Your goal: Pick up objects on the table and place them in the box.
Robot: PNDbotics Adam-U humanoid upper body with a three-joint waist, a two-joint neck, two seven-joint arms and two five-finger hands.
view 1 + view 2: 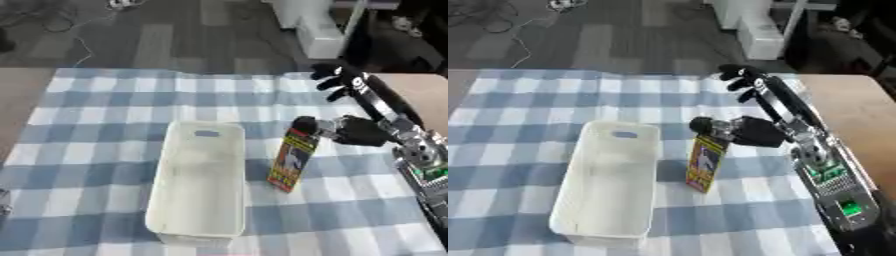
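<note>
Just right of the box (pixel 198 186), the right hand (pixel 354 131) was open, its thumb at the packet's (pixel 291 161) top; looked light, boxy, stiff

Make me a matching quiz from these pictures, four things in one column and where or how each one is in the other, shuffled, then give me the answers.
Things:
1. white rectangular plastic box
2. yellow and red boxy packet
3. right robot hand
4. blue and white checked tablecloth

States:
A. covers the table under everything
B. stands tilted on its lower end, beside the box's right wall
C. lies open-topped with nothing inside
D. is open, with its thumb at the top of the packet

Pairs: 1-C, 2-B, 3-D, 4-A
</note>
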